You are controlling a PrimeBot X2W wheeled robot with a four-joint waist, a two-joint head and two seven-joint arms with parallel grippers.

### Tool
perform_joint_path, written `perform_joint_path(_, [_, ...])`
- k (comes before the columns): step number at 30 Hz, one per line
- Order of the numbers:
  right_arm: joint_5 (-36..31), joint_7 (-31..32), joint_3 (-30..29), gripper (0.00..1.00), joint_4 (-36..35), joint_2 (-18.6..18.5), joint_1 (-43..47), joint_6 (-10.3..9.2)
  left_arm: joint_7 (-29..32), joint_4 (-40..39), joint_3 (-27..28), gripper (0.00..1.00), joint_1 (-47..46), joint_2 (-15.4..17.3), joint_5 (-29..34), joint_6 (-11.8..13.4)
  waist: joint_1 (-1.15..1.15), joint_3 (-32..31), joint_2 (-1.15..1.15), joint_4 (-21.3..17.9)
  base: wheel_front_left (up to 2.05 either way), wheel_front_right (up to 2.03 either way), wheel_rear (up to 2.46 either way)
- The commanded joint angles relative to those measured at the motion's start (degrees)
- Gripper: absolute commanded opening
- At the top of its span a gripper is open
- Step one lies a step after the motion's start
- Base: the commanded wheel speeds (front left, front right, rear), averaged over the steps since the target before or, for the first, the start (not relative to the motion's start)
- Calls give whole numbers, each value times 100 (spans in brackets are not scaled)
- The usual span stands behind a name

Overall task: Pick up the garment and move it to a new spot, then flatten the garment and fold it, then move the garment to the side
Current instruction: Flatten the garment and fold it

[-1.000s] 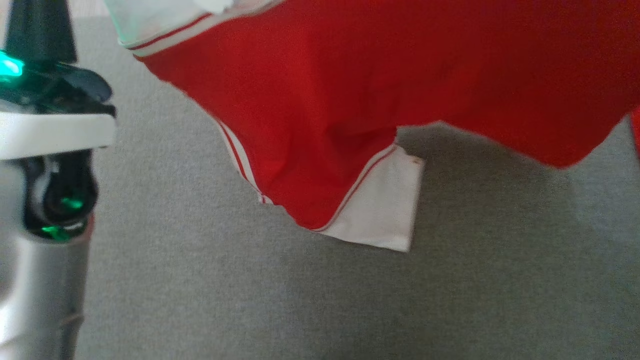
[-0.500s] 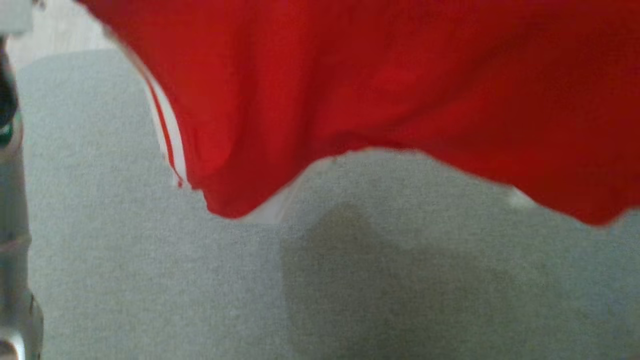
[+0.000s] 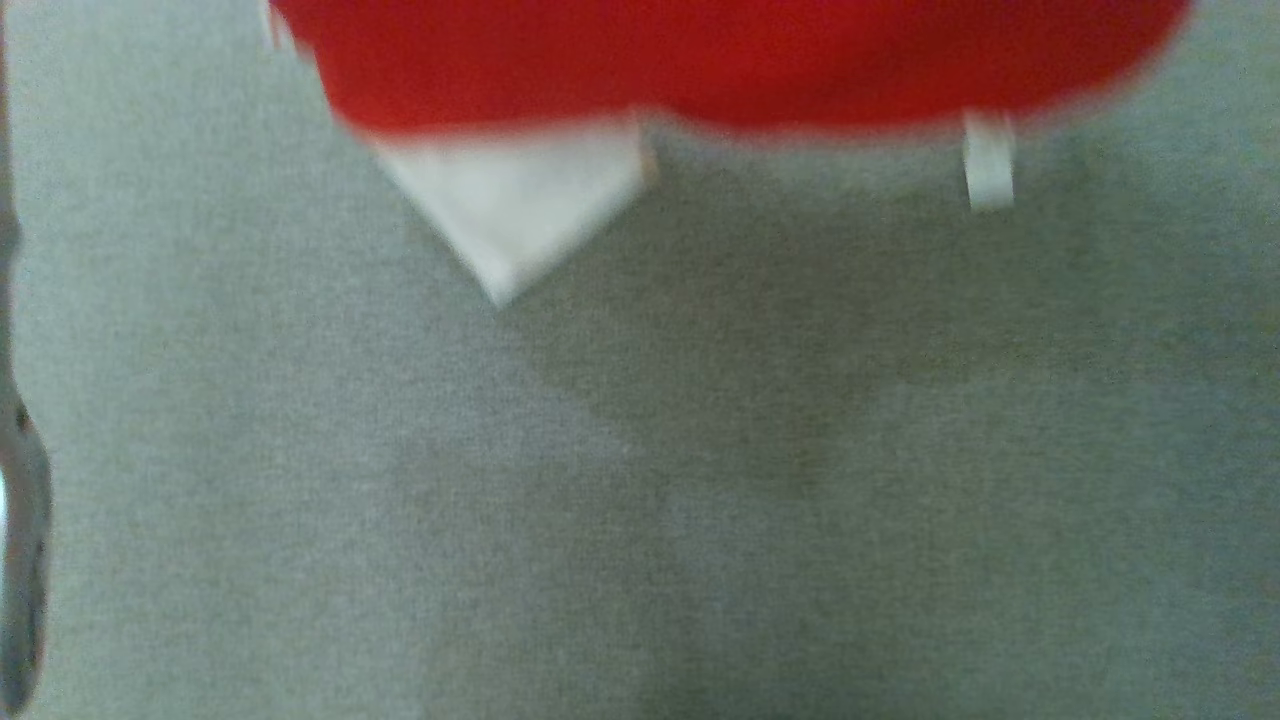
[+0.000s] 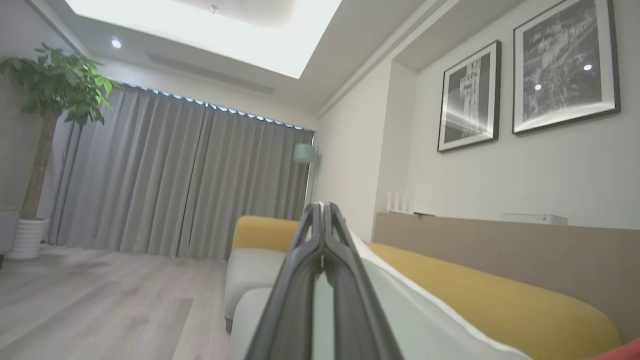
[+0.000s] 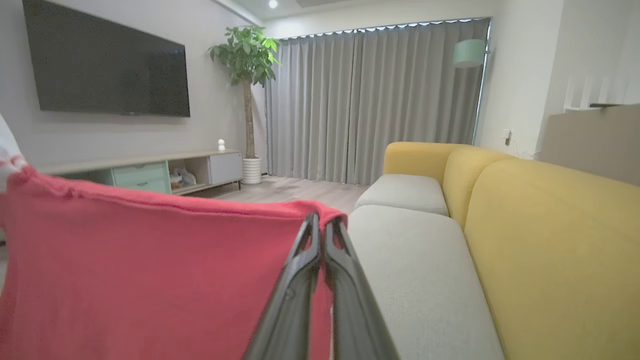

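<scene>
Garment (image 5: 150, 280) hangs between the jaws, right pair clamped on its red edge, left pair on its white edge.

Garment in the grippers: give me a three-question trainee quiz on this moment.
1. True or false: the right gripper is shut on the garment's red edge.
2. In the head view, what lies under the garment? A) a grey seat B) a wooden floor C) a TV cabinet
3. Fill in: the sofa's back is coloured ___.
Key: 1 true; 2 A; 3 yellow.
</scene>
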Motion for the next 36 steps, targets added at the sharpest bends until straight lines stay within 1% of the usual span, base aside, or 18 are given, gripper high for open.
perform_joint_path(1, [-236, -93, 108, 0, 20, -91, -325, -4, -233, -47, 131, 0, -655, 193, 73, -59, -3, 403, 0, 108, 0, 0, 0])
perform_joint_path(4, [-552, -297, 380, 0, 323, -130, -893, -4, -653, 236, -70, 0, -1185, 130, 173, -95, -3, 595, 0, 211, 0, 0, 0])
perform_joint_path(5, [-643, -387, 553, 0, 468, -221, -1150, -4, -851, 396, -192, 0, -1351, 86, 128, -104, -3, 685, 0, 287, 0, 0, 0])
perform_joint_path(6, [-660, -405, 659, 0, 517, -276, -1231, -4, -905, 432, -301, 0, -1363, 81, 67, -107, -3, 723, 0, 321, 0, 0, 0])
perform_joint_path(9, [-650, -482, 961, 0, 658, -464, -1304, -4, -1030, 451, -616, 0, -1137, 188, -199, -109, -3, 816, 0, 393, 0, 0, 0])
perform_joint_path(12, [-525, -621, 1203, 0, 824, -587, -1152, -4, -1165, 353, -924, 0, -624, 409, -463, -110, -3, 870, 0, 419, 0, 0, 0])
perform_joint_path(15, [-372, -777, 1454, 0, 981, -680, -839, -4, -1298, 165, -1218, 0, 53, 662, -675, -111, -3, 876, 0, 409, 0, 0, 0])
perform_joint_path(19, [-58, -1060, 1701, 0, 1169, -780, -235, -4, -1491, -141, -1580, 0, 1073, 977, -747, -111, -3, 740, 0, 352, 0, 0, 0])
perform_joint_path(20, [-58, -1060, 1701, 0, 1169, -780, -235, -4, -1491, -141, -1580, 0, 1073, 977, -747, -111, -3, 740, 0, 352, 0, 0, 0])
perform_joint_path(21, [85, -1240, 1781, 0, 1240, -840, 81, -4, -1568, -280, -1650, 0, 1610, 1086, -782, -111, -3, 630, 0, 297, 0, 0, 0])
perform_joint_path(23, [232, -1435, 1834, 0, 1272, -876, 402, -4, -1630, -415, -1589, 0, 2153, 1170, -783, -110, -3, 508, 0, 224, 0, 0, 0])
perform_joint_path(24, [305, -1533, 1853, 0, 1273, -897, 564, -4, -1647, -490, -1545, 0, 2439, 1194, -794, -88, -3, 445, 0, 191, 0, 0, 0])
perform_joint_path(25, [305, -1533, 1853, 0, 1273, -897, 564, -4, -1647, -490, -1545, 0, 2439, 1194, -794, -88, -3, 445, 0, 191, 0, 0, 0])
perform_joint_path(30, [573, -1934, 1862, 0, 1221, -1055, 1454, -4, -1677, -953, -1381, 0, 3732, 1215, -776, 110, -3, 112, 0, 79, 0, 0, 0])
perform_joint_path(36, [699, -2130, 1796, 0, 1094, -1017, 2680, -4, -1681, -1378, -1310, 0, 5052, 1136, -610, 293, -3, -304, 0, -25, 0, 0, 0])
